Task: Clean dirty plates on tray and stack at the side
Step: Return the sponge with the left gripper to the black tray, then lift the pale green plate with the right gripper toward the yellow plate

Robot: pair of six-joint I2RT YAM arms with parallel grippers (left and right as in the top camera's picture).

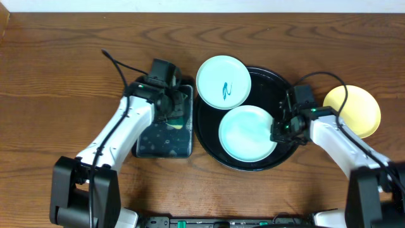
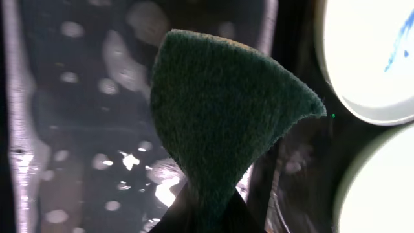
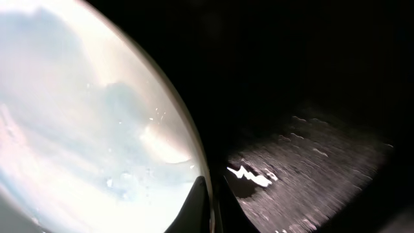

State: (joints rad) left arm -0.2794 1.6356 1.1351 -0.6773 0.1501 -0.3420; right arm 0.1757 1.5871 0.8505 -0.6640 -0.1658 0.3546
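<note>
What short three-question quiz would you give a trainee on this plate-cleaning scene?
1. True or false: the pale yellow plate lies on the round black tray.
2. Which gripper pinches the green sponge?
3. The mint plate with the teal squiggle sits: A wholly on the table, B overlapping the tray's rim, C under the yellow plate.
Key: 1 false, it lies on the table; 2 the left gripper; 3 B.
</note>
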